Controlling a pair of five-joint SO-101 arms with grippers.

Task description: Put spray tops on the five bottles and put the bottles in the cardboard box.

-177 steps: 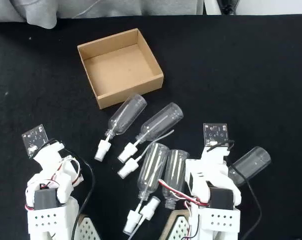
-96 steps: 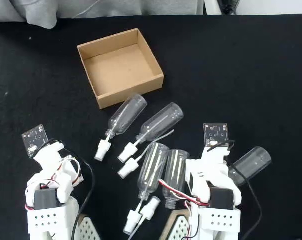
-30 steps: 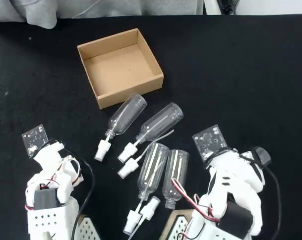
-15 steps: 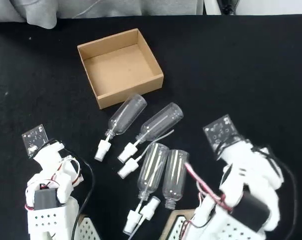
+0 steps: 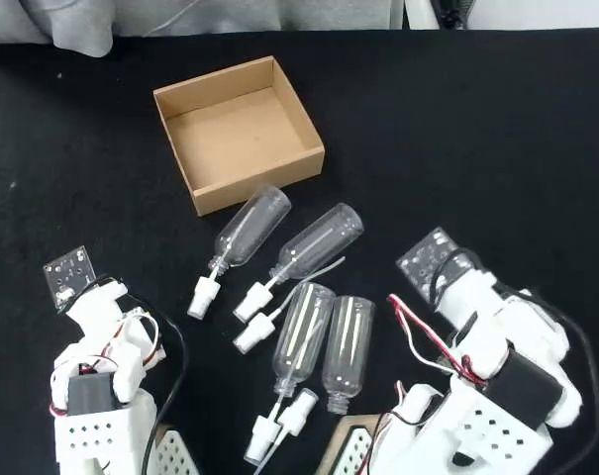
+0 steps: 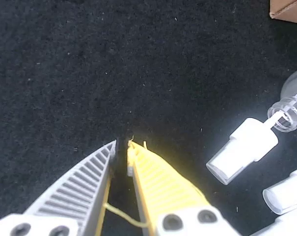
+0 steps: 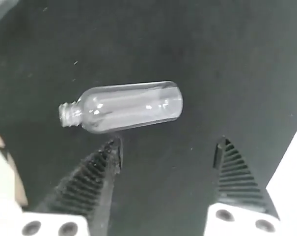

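Beyond the part-open right gripper [image 7: 168, 144] lies a clear bottle [image 7: 121, 106], on its side.

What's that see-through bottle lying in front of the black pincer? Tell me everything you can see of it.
The bottle is clear and plastic-looking: a cylinder with a rounded bottom, a shoulder and a short threaded neck. No spray top is on it, and it looks empty. It lies on its side on the black table cover. The open right pincer hovers well above it, neither tip close to its side.
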